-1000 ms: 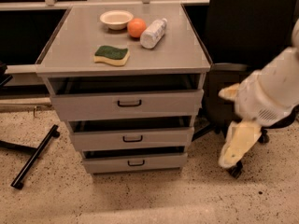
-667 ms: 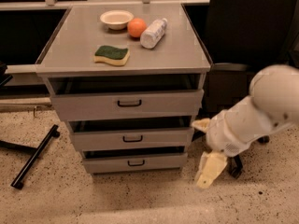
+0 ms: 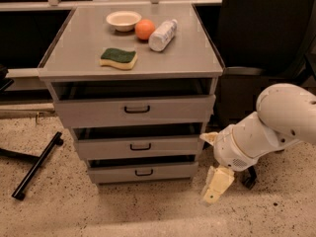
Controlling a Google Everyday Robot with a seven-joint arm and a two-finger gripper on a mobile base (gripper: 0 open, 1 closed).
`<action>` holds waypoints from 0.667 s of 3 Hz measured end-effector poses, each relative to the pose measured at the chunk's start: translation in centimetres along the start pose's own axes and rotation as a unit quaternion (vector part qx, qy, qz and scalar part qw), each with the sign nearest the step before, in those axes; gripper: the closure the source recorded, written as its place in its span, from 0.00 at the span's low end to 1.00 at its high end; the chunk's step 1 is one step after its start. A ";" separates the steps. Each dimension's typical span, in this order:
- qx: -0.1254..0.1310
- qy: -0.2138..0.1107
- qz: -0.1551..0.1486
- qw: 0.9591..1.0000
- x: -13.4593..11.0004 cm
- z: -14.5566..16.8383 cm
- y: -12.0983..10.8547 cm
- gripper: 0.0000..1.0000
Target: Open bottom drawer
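The bottom drawer [image 3: 143, 172] is the lowest and narrowest grey front of three in the cabinet, with a small black bar handle [image 3: 143, 172]. It sits pushed in, with a dark gap above it. My gripper [image 3: 216, 185] hangs low at the right of the cabinet, near the floor, level with the bottom drawer and just past its right edge. It touches nothing. The white arm [image 3: 266, 132] reaches in from the right.
Above are the middle drawer [image 3: 140, 146] and the top drawer [image 3: 136, 110]. On the cabinet top lie a sponge [image 3: 118, 58], a bowl [image 3: 123, 19], an orange [image 3: 145, 29] and a bottle [image 3: 162, 34]. A black bar [image 3: 37, 164] lies on the floor at left. A dark chair [image 3: 261, 43] stands at right.
The arm has swung down and leftward, bringing the gripper from the far right to just beside the bottom drawer's right edge. The drawers have not moved.
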State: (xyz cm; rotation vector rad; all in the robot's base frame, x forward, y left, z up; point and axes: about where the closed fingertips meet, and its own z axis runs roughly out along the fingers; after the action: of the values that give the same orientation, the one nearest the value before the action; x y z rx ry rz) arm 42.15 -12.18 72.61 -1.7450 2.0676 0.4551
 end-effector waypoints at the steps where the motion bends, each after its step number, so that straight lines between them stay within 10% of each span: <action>1: 0.009 -0.023 0.006 1.000 0.6 2.8 -0.5 0.00; 2: -0.029 -0.040 0.015 0.999 2.9 13.1 1.1 0.00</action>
State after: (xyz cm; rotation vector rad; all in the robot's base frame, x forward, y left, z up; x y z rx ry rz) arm 41.83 -8.16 59.79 -1.7018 2.0452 0.5902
